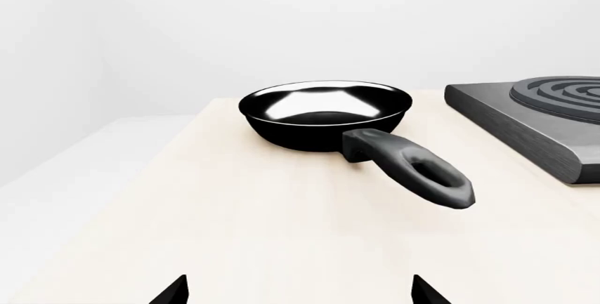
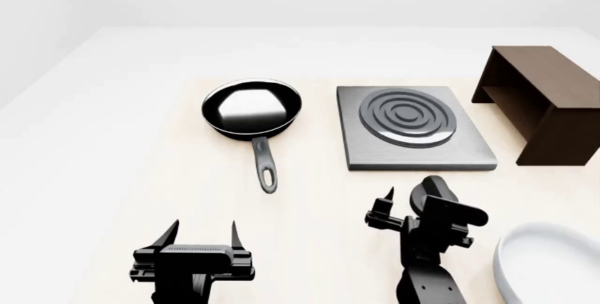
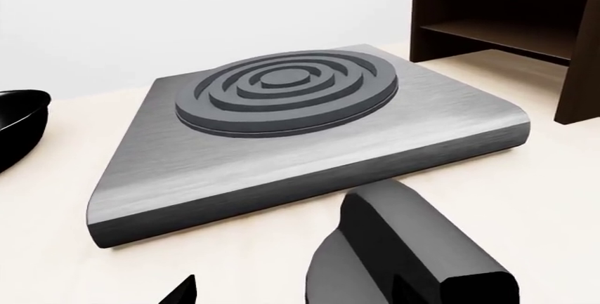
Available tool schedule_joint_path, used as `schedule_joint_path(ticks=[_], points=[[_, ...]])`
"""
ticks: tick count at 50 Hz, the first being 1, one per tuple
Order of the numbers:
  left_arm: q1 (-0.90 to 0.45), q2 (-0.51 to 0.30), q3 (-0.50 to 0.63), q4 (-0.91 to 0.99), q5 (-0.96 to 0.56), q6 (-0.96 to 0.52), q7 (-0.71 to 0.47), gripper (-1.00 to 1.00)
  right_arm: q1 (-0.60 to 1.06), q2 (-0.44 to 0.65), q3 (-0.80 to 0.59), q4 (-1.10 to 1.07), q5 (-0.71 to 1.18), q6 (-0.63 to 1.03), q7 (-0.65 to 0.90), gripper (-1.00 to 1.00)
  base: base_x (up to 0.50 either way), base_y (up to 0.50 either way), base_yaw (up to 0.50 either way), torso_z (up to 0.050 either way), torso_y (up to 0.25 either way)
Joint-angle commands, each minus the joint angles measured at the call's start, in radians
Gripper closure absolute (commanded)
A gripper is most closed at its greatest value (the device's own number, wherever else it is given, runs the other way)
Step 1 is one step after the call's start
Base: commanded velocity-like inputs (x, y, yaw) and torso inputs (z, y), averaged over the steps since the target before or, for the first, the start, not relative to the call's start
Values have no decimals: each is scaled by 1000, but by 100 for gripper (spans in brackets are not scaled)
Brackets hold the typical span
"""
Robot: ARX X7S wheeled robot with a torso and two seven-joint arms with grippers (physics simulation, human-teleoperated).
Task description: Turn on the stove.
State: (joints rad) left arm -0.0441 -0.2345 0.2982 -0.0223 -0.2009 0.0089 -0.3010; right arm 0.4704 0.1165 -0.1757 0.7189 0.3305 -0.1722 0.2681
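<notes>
The right gripper hangs just before the flat square grey metal stove, over the pale table; whether its jaws are wide or narrow I cannot tell. The left gripper stands wide, holding nothing. One round black frying pan lies left of the stove, one dark brown box right, one white bowl nearest.

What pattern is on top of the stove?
Dark concentric ring coils on the grey stove; right wrist view.
</notes>
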Motion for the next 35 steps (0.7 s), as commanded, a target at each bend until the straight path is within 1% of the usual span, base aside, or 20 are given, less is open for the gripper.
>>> schedule_joint_path(ticks=[1, 13, 22, 24, 35], points=[[5, 11, -18, 6, -5, 9, 23, -100, 26, -13, 10, 81, -13, -43, -24, -100, 0, 0, 0, 0, 0], [4, 7, -13, 6, -8, 10, 19, -100, 26, -16, 8, 99, -12, -74, -12, -100, 0, 0, 0, 0, 0], [3, 5, -10, 6, -11, 11, 16, -100, -35, -23, 74, -15, 43, -152, 56, -100, 0, 0, 0, 0, 0], [3, 4, -9, 6, -11, 11, 16, -100, -42, -20, 74, -35, 48, -144, 62, -100, 0, 0, 0, 0, 0], [2, 1, -5, 5, -15, 12, 12, -100, -40, -22, 66, -15, 49, -162, 65, -100, 0, 0, 0, 0, 0]])
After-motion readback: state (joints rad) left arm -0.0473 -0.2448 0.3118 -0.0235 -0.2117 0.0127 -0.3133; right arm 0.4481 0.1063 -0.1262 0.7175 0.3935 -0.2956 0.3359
